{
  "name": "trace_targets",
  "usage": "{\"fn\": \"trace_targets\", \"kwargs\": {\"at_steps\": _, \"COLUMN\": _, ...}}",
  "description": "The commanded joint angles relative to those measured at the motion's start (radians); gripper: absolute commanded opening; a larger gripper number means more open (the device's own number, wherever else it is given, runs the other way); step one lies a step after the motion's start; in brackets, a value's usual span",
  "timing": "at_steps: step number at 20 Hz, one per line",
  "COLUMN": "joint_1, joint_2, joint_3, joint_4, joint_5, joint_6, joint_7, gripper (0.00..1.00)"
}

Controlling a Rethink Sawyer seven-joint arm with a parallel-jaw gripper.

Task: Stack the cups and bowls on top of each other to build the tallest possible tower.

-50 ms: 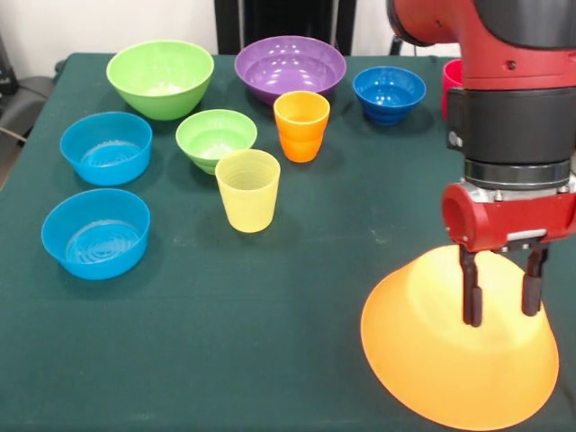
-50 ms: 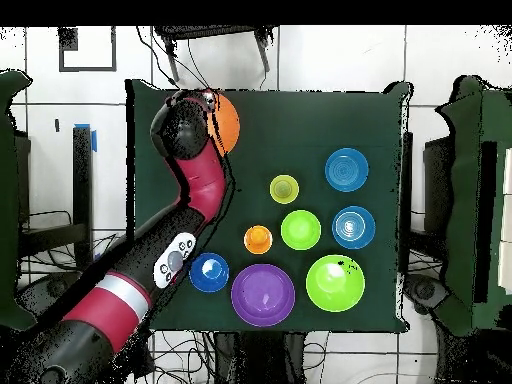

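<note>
Only frontally: spread claw (image 1: pixel 502 304) over upturned orange bowl (image 1: pixel 450 360).

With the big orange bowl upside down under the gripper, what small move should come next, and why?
Probably lift the gripper straight up and clear. Its fingers look open above the flat top of the inverted huge orange bowl, which sits rim-down on the table as a base. Nothing is stacked on it yet; the other bowls and cups, such as the yellow cup, stand apart.

One camera faces the fingers (image 1: pixel 471 297) closely across the table (image 1: pixel 297 297); another looks straight down, sharing that table.
</note>
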Motion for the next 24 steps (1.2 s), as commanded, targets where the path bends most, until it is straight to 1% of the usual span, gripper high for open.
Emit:
{"fn": "trace_targets", "kwargs": {"at_steps": 1, "joint_1": 0.038, "joint_2": 0.073, "joint_3": 0.192, "joint_4": 0.044, "joint_5": 0.030, "joint_6": -0.019, "joint_7": -0.111, "gripper": 1.00}}
{"fn": "trace_targets", "kwargs": {"at_steps": 4, "joint_1": 0.040, "joint_2": 0.061, "joint_3": 0.196, "joint_4": 0.049, "joint_5": -0.024, "joint_6": -0.005, "joint_7": -0.047, "gripper": 1.00}}
{"fn": "trace_targets", "kwargs": {"at_steps": 5, "joint_1": 0.045, "joint_2": 0.056, "joint_3": 0.193, "joint_4": 0.055, "joint_5": -0.033, "joint_6": -0.010, "joint_7": -0.022, "gripper": 1.00}}
{"fn": "trace_targets", "kwargs": {"at_steps": 6, "joint_1": 0.053, "joint_2": 0.058, "joint_3": 0.190, "joint_4": 0.059, "joint_5": -0.023, "joint_6": -0.021, "joint_7": -0.007, "gripper": 1.00}}
{"fn": "trace_targets", "kwargs": {"at_steps": 8, "joint_1": 0.051, "joint_2": 0.059, "joint_3": 0.187, "joint_4": 0.063, "joint_5": -0.056, "joint_6": -0.035, "joint_7": 0.045, "gripper": 1.00}}
{"fn": "trace_targets", "kwargs": {"at_steps": 9, "joint_1": 0.054, "joint_2": 0.065, "joint_3": 0.179, "joint_4": 0.064, "joint_5": -0.058, "joint_6": -0.054, "joint_7": 0.060, "gripper": 1.00}}
{"fn": "trace_targets", "kwargs": {"at_steps": 13, "joint_1": 0.078, "joint_2": 0.101, "joint_3": 0.157, "joint_4": 0.058, "joint_5": 0.015, "joint_6": -0.105, "joint_7": 0.033, "gripper": 1.00}}
{"fn": "trace_targets", "kwargs": {"at_steps": 17, "joint_1": 0.110, "joint_2": 0.101, "joint_3": 0.157, "joint_4": 0.082, "joint_5": 0.055, "joint_6": -0.111, "joint_7": 0.052, "gripper": 1.00}}
{"fn": "trace_targets", "kwargs": {"at_steps": 19, "joint_1": 0.126, "joint_2": 0.090, "joint_3": 0.167, "joint_4": 0.099, "joint_5": 0.045, "joint_6": -0.115, "joint_7": 0.099, "gripper": 1.00}}
{"fn": "trace_targets", "kwargs": {"at_steps": 21, "joint_1": 0.131, "joint_2": 0.073, "joint_3": 0.185, "joint_4": 0.113, "joint_5": 0.013, "joint_6": -0.113, "joint_7": 0.150, "gripper": 1.00}}
{"fn": "trace_targets", "kwargs": {"at_steps": 24, "joint_1": 0.136, "joint_2": 0.065, "joint_3": 0.199, "joint_4": 0.114, "joint_5": 0.003, "joint_6": -0.115, "joint_7": 0.177, "gripper": 1.00}}
